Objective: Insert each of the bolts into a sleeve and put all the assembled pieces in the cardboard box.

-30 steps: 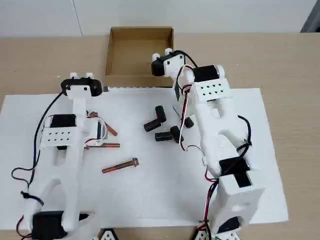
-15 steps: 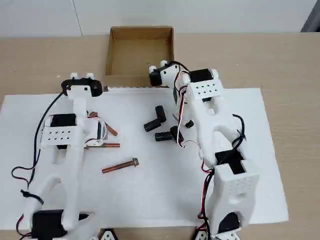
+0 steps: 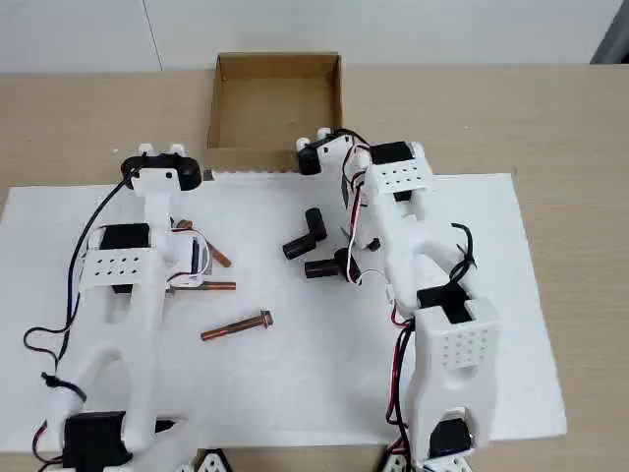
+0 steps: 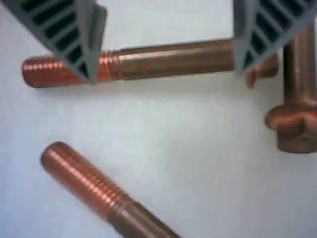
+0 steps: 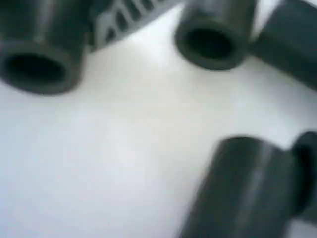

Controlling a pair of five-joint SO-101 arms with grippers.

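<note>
The copper bolts [image 3: 237, 325] lie loose on the left half of the white sheet [image 3: 295, 393]. One bolt [image 4: 168, 59] lies across the gap of the left gripper [image 4: 166, 67], which is released and spread wide over it. The black sleeves [image 3: 314, 224] cluster mid-sheet, with the right gripper [image 3: 352, 236] low among them; whether it is clenched I cannot tell. The cardboard box [image 3: 212, 108] sits beyond the sheet's far edge, near the desk's far edge.

Your high view is brightly, evenly lit from above; the white sheet [image 3: 295, 383] carries only faint, soft shadows. The cardboard box [image 3: 275, 108] is dimmer inside. On your left wrist view the copper bolt [image 4: 168, 59] shows a mild sheen.
</note>
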